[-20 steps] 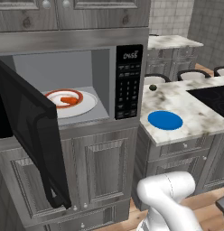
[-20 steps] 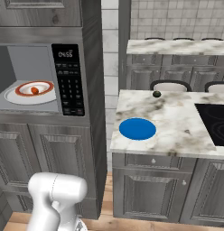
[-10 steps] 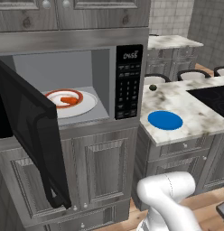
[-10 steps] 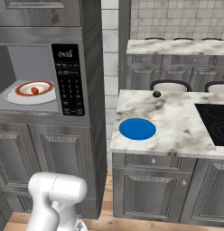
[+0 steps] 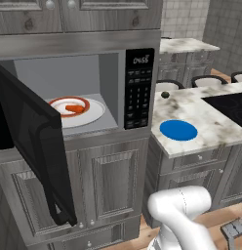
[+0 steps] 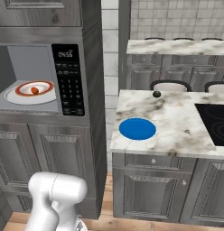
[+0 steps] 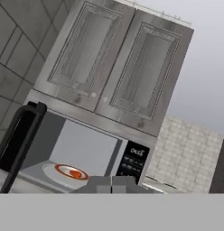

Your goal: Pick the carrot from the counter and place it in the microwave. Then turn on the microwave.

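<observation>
The carrot (image 5: 73, 108) lies on a white, red-rimmed plate (image 5: 96, 111) inside the microwave (image 5: 137, 88), whose dark door (image 5: 40, 151) hangs open to the left. From the right base view the carrot (image 6: 35, 90) shows as a small orange piece beside the keypad panel (image 6: 68, 79). In the hand view my gripper (image 7: 112, 184) sits low, tips together and shut on nothing, looking up at the microwave (image 7: 132, 162) and the carrot (image 7: 75, 173) from a distance. The marble counter (image 5: 211, 122) lies to the right.
A round blue plate (image 5: 178, 130) lies on the counter (image 6: 177, 122) near its front left corner, with a small dark round thing (image 6: 156, 94) behind it. The black cooktop (image 6: 215, 122) is at the right. Grey cabinets (image 7: 114, 58) stand above and below the microwave.
</observation>
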{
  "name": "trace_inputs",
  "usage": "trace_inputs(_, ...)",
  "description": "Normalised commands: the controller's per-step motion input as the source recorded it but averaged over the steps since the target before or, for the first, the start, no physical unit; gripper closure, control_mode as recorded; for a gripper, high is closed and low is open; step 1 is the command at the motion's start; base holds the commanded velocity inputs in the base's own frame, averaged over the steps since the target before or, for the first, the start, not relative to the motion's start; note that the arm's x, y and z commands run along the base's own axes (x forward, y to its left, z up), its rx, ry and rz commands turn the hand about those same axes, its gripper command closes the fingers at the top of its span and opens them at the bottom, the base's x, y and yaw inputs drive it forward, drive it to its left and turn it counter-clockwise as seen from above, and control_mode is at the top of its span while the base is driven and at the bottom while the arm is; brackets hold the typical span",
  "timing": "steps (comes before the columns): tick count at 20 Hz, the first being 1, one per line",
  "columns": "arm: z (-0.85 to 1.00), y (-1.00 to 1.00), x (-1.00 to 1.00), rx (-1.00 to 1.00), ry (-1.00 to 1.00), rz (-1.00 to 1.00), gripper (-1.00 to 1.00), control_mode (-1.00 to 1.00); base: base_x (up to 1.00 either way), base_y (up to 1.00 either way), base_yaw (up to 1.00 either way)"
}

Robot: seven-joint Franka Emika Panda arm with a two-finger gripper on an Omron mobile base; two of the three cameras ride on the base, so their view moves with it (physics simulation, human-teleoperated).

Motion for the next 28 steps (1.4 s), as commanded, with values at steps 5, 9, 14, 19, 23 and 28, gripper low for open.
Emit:
trace_inputs(5,0.00,0.12,0.11,0.00,-0.07,-0.04,1.00,-1.00,0.00,0.00,0.00)
trace_inputs(9,-0.05,0.14,0.16,0.01,-0.04,-0.06,1.00,-1.00,0.00,0.00,0.00)
trace_inputs(14,-0.12,0.17,0.16,0.01,-0.04,-0.06,1.00,-1.00,0.00,0.00,0.00)
trace_inputs(19,-0.13,0.18,0.16,0.01,-0.04,-0.06,1.00,-1.00,0.00,0.00,0.00)
trace_inputs(23,-0.16,0.19,0.20,0.02,-0.03,-0.06,1.00,-1.00,0.00,0.00,0.00)
trace_inputs(28,-0.22,0.23,0.19,0.01,-0.03,-0.06,1.00,-1.00,0.00,0.00,0.00)
